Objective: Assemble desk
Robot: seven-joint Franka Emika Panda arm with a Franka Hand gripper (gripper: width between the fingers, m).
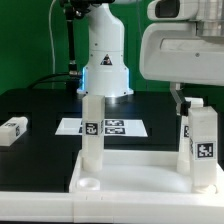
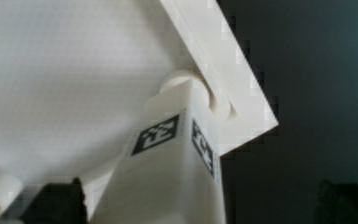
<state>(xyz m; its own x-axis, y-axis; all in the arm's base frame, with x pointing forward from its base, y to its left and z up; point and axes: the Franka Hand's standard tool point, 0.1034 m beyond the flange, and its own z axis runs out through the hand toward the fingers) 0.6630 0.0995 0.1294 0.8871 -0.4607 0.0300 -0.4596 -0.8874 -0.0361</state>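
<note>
Smooth, matt white plastic tabletop (image 1: 140,185) and legs (image 1: 92,147) (printed black-and-white tags (image 1: 89,127)) on matt black table (image 1: 40,105)

No words, numbers or brand names can be read. Apart from a triangular warning sticker on the robot's base, the only printed signs are black-and-white square tags (coded patterns, not letters). They stand on the marker board (image 1: 125,128), the left upright leg (image 1: 92,128), the two right upright legs (image 1: 204,150), the loose leg (image 1: 12,130) lying on the table (image 1: 40,105), and the leg in the wrist view (image 2: 158,175).

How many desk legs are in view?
4: upright leg at the left of the tabletop; two upright legs at the right; loose leg lying on the table.
</note>
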